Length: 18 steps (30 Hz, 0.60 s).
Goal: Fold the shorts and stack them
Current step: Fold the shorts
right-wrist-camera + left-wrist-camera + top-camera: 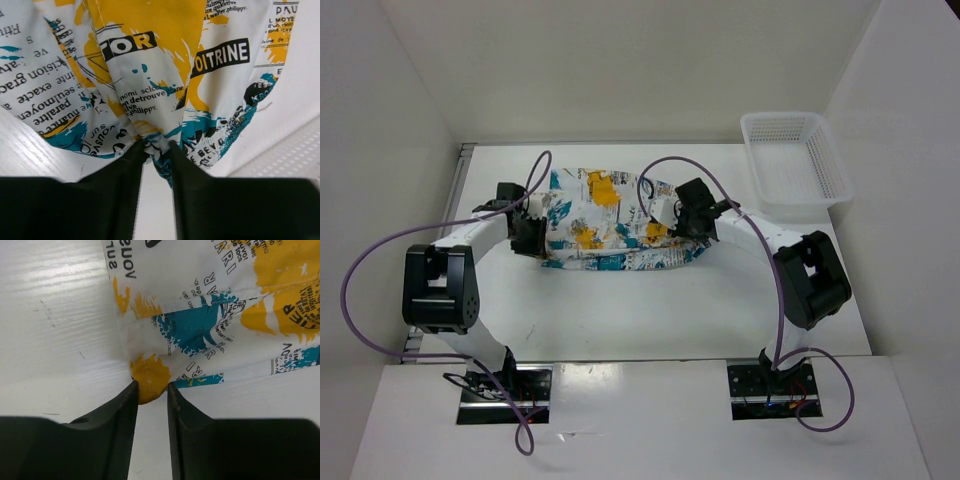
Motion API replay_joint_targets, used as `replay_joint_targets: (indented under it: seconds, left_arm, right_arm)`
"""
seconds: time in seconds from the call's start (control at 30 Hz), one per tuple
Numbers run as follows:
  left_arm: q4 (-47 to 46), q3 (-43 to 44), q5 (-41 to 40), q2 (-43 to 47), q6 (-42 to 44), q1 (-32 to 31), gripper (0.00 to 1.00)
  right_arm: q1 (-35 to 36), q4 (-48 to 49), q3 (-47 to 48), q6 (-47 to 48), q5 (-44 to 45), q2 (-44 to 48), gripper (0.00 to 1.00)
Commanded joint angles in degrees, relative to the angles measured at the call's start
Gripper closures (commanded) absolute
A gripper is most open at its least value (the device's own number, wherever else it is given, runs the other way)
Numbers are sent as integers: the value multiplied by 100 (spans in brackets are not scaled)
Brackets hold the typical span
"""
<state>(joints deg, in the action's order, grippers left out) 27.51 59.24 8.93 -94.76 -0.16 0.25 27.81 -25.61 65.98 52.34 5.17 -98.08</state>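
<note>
White fabric printed with teal, orange-yellow and black is seen spread in the middle of the surface (650, 310): these are the shorts (605, 225), and they are laid flat with their long axis running from left to right, between the two arms. The left pincer (532, 238) is placed at the left end of the shorts and the right pincer (670, 222) at the right end, so each end is served by the arm on its own side, and neither arm is clearly nearer to the cloth. In the left wrist view an orange corner of the fabric is seen between the two dark tips, which are set narrowly apart; it cannot be told whether the corner is already pressed between them. In the right wrist view a bunch of cloth is gathered between the tips and the folds are drawn toward them, so this pincer is judged to be clamped on the shorts. From both pincers the cloth extends inward, toward the middle. The fold is expected to be made across the short axis, with both ends carried together. Bare surface is left on the near side, toward the arm bases, and a narrower strip on the far side. A white mesh basket (795, 150) is kept at the far right corner, well apart from the shorts. Walls close the surface on three sides.
</note>
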Motion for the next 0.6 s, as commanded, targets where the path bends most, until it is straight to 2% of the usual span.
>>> replay_joint_targets:
  seconds: [0.0, 0.03, 0.1, 0.2, 0.23, 0.33, 0.4, 0.57]
  left_arm:
    - [62, -97, 382, -104, 16, 36, 66]
    - [62, -219, 303, -104, 16, 36, 74]
    - [-69, -273, 206, -104, 16, 36, 88]
    - [-70, -221, 153, -104, 16, 36, 94]
    - [-70, -220, 153, -104, 16, 36, 100]
    - [-70, -27, 153, -104, 16, 36, 100]
    - [-70, 25, 153, -104, 16, 36, 100]
    - [-70, 245, 92, -104, 16, 36, 100]
  right_arm:
    - [-39, 415, -94, 93, 213, -79, 72]
    - [-39, 416, -94, 93, 213, -79, 79]
    - [-39, 416, -33, 93, 213, -132, 80]
    - [-39, 118, 29, 171, 82, -132, 72]
    - [-39, 117, 29, 224, 81, -132, 66]
    - [-39, -23, -66, 338, 10, -132, 56]
    - [-39, 81, -268, 409, 124, -132, 53]
    - [-39, 546, -375, 374, 362, -132, 55]
